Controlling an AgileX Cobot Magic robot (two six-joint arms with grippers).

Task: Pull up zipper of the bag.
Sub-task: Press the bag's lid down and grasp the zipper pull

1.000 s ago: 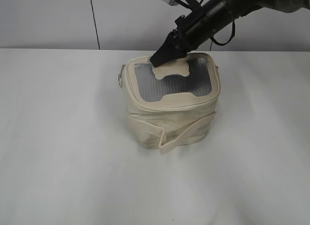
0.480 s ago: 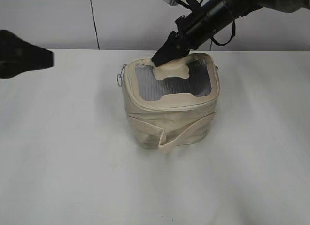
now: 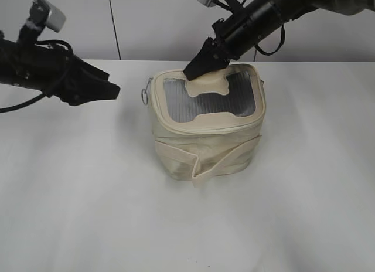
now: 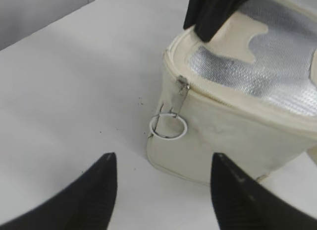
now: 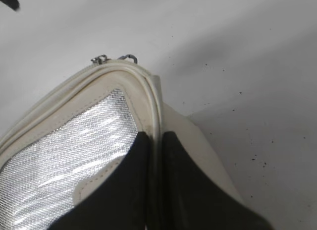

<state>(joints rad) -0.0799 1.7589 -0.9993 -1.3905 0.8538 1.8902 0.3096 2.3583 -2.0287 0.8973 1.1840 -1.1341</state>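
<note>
The cream bag [image 3: 205, 143] stands mid-table with its grey mesh top panel and H-shaped patch up. The zipper [image 4: 233, 102] runs round the top rim; a silver ring pull [image 4: 168, 127] hangs at the bag's left corner, also in the exterior view [image 3: 144, 95]. My right gripper [image 3: 199, 68] is shut on the bag's far top rim [image 5: 151, 118], one finger inside the edge and one outside. My left gripper [image 3: 111, 91] is open and empty, left of the bag. In the left wrist view the left gripper [image 4: 161, 163] faces the ring pull, a short way off it.
The white table [image 3: 76, 184] lies around the bag. A wide cream strap [image 3: 225, 160] wraps the bag's front side. A grey wall [image 3: 146, 20] stands behind the table's far edge.
My left arm has come in from the left edge and moved right toward the bag. The right gripper has closed on the rim, and the bag has tipped slightly.
</note>
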